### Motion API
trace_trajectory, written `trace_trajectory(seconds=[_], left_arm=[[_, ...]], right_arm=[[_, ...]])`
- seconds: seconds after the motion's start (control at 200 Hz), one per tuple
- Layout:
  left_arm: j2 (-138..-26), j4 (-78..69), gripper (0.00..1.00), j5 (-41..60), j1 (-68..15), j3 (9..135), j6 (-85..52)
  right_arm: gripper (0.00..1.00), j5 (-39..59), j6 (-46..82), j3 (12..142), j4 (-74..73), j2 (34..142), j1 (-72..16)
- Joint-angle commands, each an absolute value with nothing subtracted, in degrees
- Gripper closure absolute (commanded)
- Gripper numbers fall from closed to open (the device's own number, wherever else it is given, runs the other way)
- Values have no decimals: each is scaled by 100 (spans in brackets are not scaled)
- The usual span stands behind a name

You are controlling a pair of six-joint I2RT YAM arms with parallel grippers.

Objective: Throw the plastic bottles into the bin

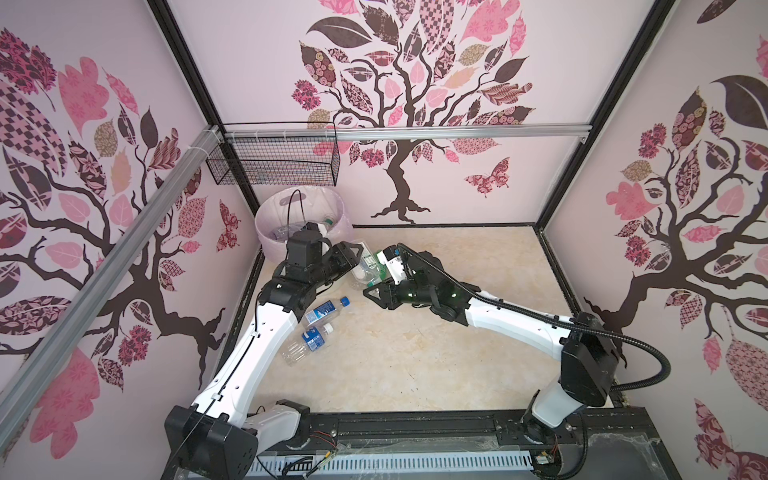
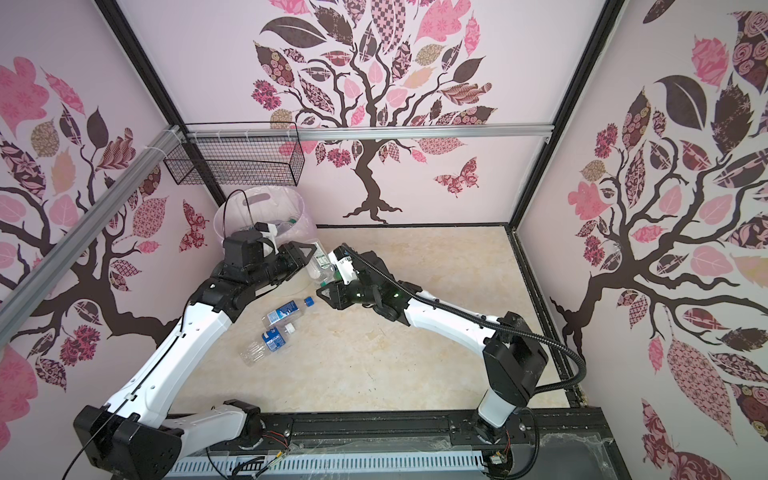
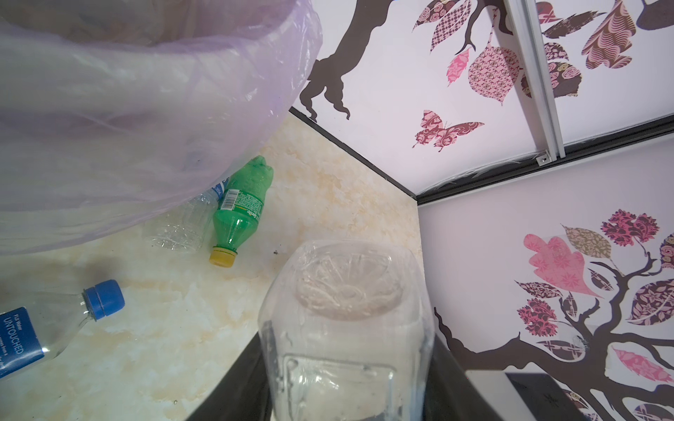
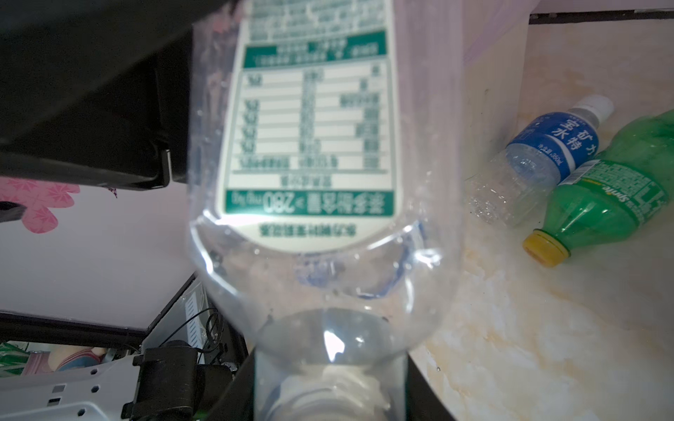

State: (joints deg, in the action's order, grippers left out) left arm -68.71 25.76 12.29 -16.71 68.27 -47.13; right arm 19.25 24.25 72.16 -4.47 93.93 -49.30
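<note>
One clear bottle (image 1: 365, 266) (image 2: 321, 266) with a green-white label hangs between both grippers, just right of the pale bin (image 1: 270, 216) (image 2: 226, 216). My left gripper (image 1: 357, 254) (image 3: 346, 350) is half open around its base end (image 3: 346, 291). My right gripper (image 1: 370, 287) (image 4: 328, 379) is shut on its white-capped neck, below the label (image 4: 313, 145). Two blue-labelled bottles (image 1: 326, 309) (image 1: 309, 340) lie on the floor by the left arm. A green bottle (image 3: 240, 207) (image 4: 612, 193) and a clear one (image 3: 182, 226) (image 4: 539, 153) lie at the bin's foot. Some bottles (image 1: 286, 232) lie inside the bin.
A black wire basket (image 1: 274, 162) hangs on the back rail above the bin. The bin's translucent liner (image 3: 127, 109) bulges close beside the left gripper. Patterned walls close the marbled floor (image 1: 436, 353) on three sides, and a black rail (image 1: 415, 428) runs along the front.
</note>
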Motion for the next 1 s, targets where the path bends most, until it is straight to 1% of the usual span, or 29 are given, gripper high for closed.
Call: trace_trajectory(seconds=[0.0, 0.1, 0.13, 0.24, 0.45, 0.525, 0.645, 0.7, 0.755, 0.8, 0.87, 0.995], left_arm=[[-6780, 2502, 39, 1257, -1688, 6700, -4705], [-6781, 2499, 31, 1222, -1688, 6719, -4693], [-6784, 2499, 30, 1213, -1688, 6722, -4693], [-6788, 2494, 28, 1213, -1689, 6712, -4706], [-6811, 2483, 27, 1213, -1688, 6674, -4730], [-6807, 2462, 32, 1213, -1688, 6662, -4729], [-6786, 2402, 50, 1205, -1689, 6638, -4729], [-6786, 2395, 55, 1204, -1692, 6627, -4729], [-6793, 2391, 60, 1204, -1688, 6611, -4730], [-6782, 2389, 64, 1196, -1690, 6619, -4729], [-6768, 2414, 66, 1142, -1689, 6642, -4713], [-6763, 2641, 65, 883, -1679, 6869, -4520]], right_arm=[[64, 2051, 2346, 7565, -497, 9510, -4933], [65, 2105, 2372, 7583, -501, 9526, -4931], [65, 2109, 2373, 7588, -501, 9527, -4933], [65, 2131, 2371, 7586, -505, 9519, -4932], [65, 2271, 2408, 7567, -579, 9502, -4932], [65, 2285, 2401, 7573, -563, 9501, -4932], [65, 2352, 2398, 7555, -575, 9499, -4931], [63, 2398, 2398, 7553, -572, 9510, -4931], [58, 2387, 2391, 7550, -546, 9497, -4931], [57, 2335, 2378, 7542, -528, 9471, -4931], [53, 2241, 2356, 7500, -501, 9409, -4931], [36, 2034, 2279, 7473, -381, 9259, -4935]])
